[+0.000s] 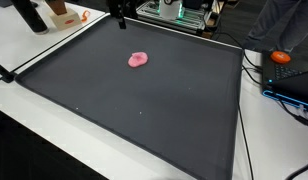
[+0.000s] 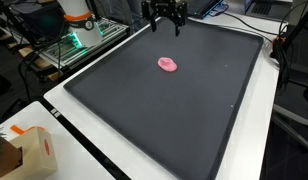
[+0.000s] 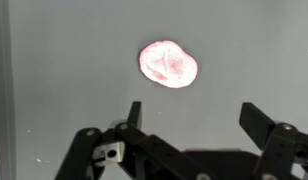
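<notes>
Claw [image 3: 192, 115]: black, two-fingered, jaws spread as wide as they go, nothing between them, nothing held. In the wrist view both fingers [image 3: 134, 112] enter from the lower edge, well apart from each other, with bare surface showing in the gap.

In both exterior views the claw [image 1: 121, 14] [image 2: 166, 20] hangs over the far edge of the mat. It does not touch the surface.

Nearest thing: a small flat pink lump of soft-looking material [image 3: 169, 63], rounded but irregular in outline, its top creased. In the wrist view it lies beyond the fingertips, roughly in line with the gap between them and apart from both. In both exterior views the pink lump [image 1: 139, 60] [image 2: 168, 65] lies on the far half of the mat, near the claw but not touching it, alone there.

Support: a large, square, dark grey mat with a thin dark border [image 2: 174, 125], lying flat on a white table [image 2: 89, 135].

Off the mat:
- a brown cardboard box [image 2: 26, 152] at a near corner of the table, in an exterior view
- a green-lit metal-framed device [image 2: 79, 38] beyond the mat's far side
- an orange rounded object [image 1: 282, 57] beside dark cables, in an exterior view; what it is cannot be told
</notes>
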`<state>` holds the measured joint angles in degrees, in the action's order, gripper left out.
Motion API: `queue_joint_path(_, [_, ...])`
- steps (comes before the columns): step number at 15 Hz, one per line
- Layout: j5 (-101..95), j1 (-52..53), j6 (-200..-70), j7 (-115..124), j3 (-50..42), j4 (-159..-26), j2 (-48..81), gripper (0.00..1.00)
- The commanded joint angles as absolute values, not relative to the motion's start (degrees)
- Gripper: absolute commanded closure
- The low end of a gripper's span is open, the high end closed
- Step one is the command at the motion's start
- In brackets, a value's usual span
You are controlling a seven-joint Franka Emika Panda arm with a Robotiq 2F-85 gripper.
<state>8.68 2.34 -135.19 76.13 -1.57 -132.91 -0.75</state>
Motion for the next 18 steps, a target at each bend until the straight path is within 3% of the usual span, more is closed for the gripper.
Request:
queue_joint_path(1, [8.7,1.5,-135.0,76.1,-0.7,-132.7,-0.8,0.0])
queue_joint_path(11, [12.1,2.4,-138.0,75.4,0.3,-132.5,8.1,0.0])
queue_joint_path(18, [13.9,3.3,-148.8,74.5,0.9,-134.0,14.7,0.0])
